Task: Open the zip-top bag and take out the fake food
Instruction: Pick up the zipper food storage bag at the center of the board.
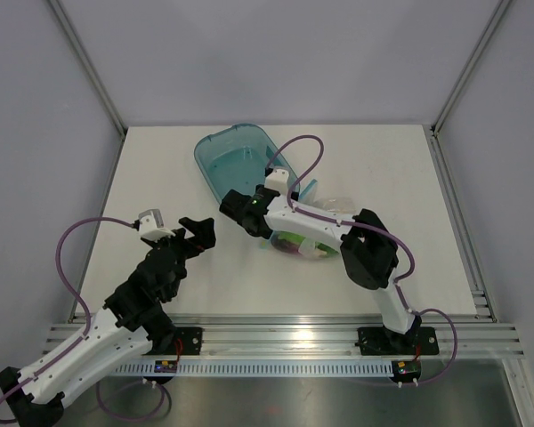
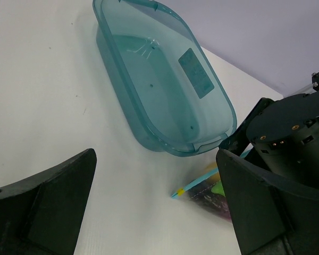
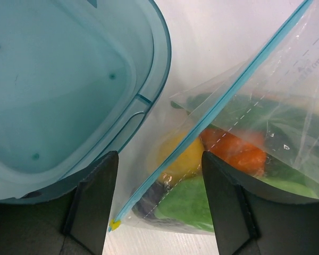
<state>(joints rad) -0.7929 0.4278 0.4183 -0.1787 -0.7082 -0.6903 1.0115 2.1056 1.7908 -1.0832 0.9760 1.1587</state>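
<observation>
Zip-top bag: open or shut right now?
Shut, as far as the right wrist view shows: the zip-top bag has its zip strip running as one joined line, with the fake food inside.

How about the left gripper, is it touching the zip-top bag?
Apart. The top view shows bare table between the open left gripper and the zip-top bag.

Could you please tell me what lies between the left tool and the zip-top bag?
Only bare table: the left wrist view shows nothing resting between the left tool and the bag.
</observation>
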